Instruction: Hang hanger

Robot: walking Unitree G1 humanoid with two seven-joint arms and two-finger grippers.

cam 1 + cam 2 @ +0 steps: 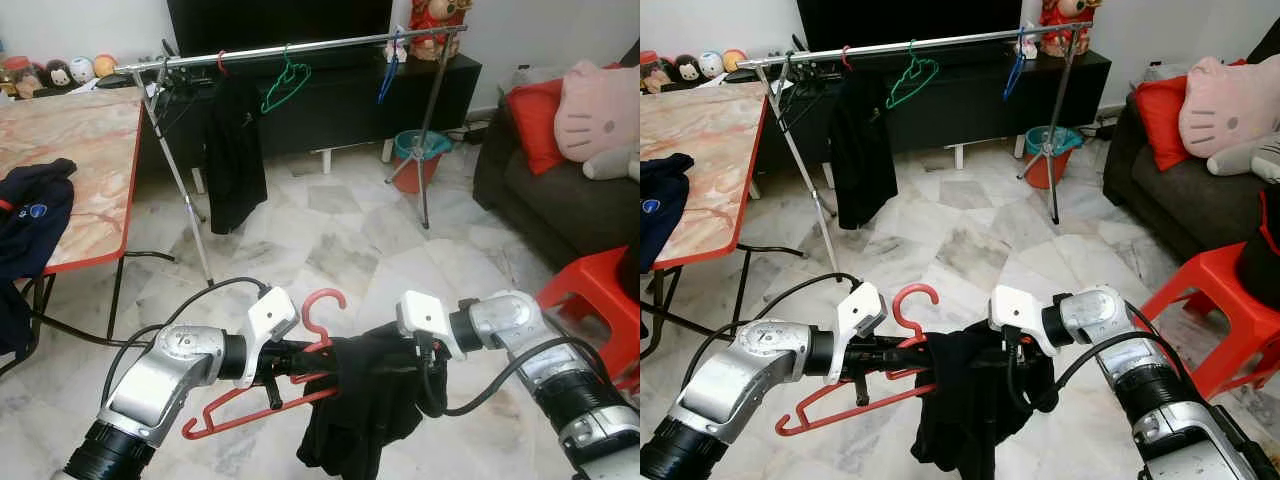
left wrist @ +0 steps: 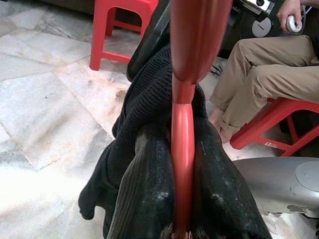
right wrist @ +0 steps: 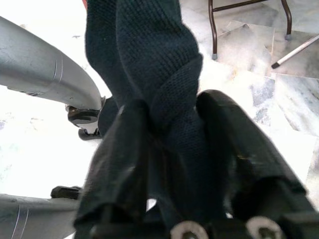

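Note:
A red hanger [image 1: 262, 400] with a black garment [image 1: 362, 412] draped over it hangs low in front of me. My left gripper [image 1: 300, 358] is shut on the hanger's neck below the hook [image 1: 322, 305]; in the left wrist view the red hanger [image 2: 183, 129] runs between the two black fingers [image 2: 144, 194]. My right gripper [image 1: 385, 345] is shut on the black garment [image 3: 159, 84], its fingers [image 3: 124, 164] clamped on a knitted fold. The silver clothes rail [image 1: 300, 47] stands across the room, holding a dark garment [image 1: 232, 150], a green hanger [image 1: 286, 84] and a blue hanger [image 1: 388, 70].
A marble-topped table with red edge [image 1: 85, 150] carrying a dark blue garment [image 1: 30, 210] is at left. A dark sofa [image 1: 560, 200] with cushions and a red stool [image 1: 595, 300] are at right. A person's legs [image 2: 259, 84] sit on a red stool. A red bucket with a teal liner [image 1: 420, 155] stands behind the rail.

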